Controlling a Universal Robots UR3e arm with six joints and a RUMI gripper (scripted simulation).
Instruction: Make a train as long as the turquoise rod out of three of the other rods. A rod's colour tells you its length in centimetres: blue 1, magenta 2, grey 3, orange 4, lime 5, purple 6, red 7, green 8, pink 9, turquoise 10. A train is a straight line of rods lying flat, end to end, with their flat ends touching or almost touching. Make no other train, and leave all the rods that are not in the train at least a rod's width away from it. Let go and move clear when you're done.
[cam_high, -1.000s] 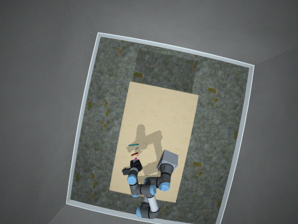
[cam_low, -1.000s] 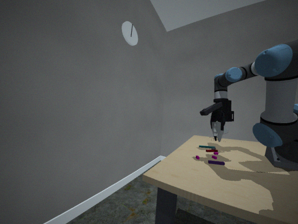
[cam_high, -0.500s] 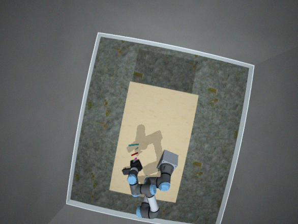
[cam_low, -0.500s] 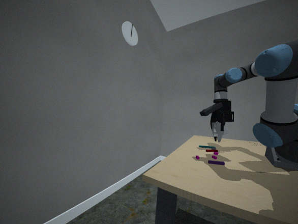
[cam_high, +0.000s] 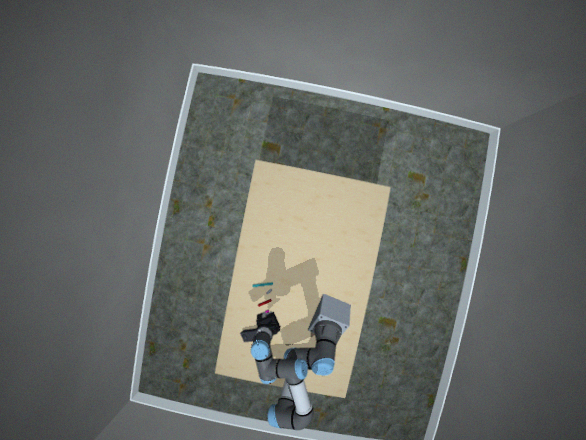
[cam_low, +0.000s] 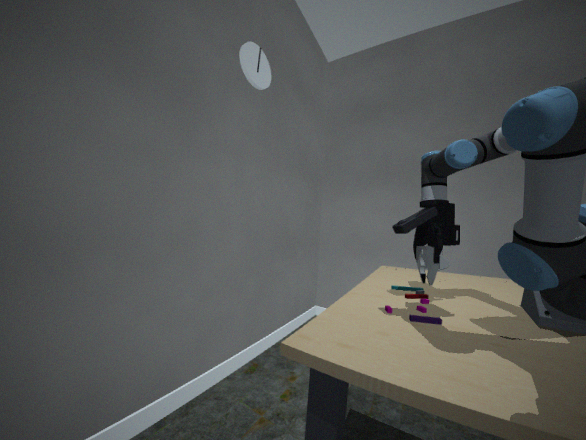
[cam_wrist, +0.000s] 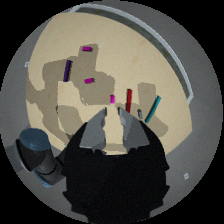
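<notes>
The gripper (cam_low: 427, 283) (cam_wrist: 113, 110) is above the table, its fingers empty with a narrow gap. Ahead of its tips in the wrist view lies a magenta rod (cam_wrist: 112, 99) (cam_low: 424, 301) (cam_high: 267, 312). Two more magenta rods (cam_wrist: 89, 80) (cam_wrist: 86, 49) (cam_low: 421, 309) (cam_low: 388, 309) lie apart. A purple rod (cam_wrist: 67, 71) (cam_low: 425, 319) lies left of them in the wrist view. A red rod (cam_wrist: 129, 100) (cam_low: 416, 296) (cam_high: 264, 302) lies beside the nearest magenta one, then a grey rod (cam_wrist: 140, 114) (cam_high: 269, 291) and the turquoise rod (cam_wrist: 153, 109) (cam_low: 407, 288) (cam_high: 262, 284). No rods touch end to end.
The wooden table (cam_high: 320, 215) (cam_low: 360, 340) carries a grey box-like base (cam_high: 334, 311) to the right of the gripper in the top view. The arm's shadow falls across several rods. The arm hides part of the table in the top view.
</notes>
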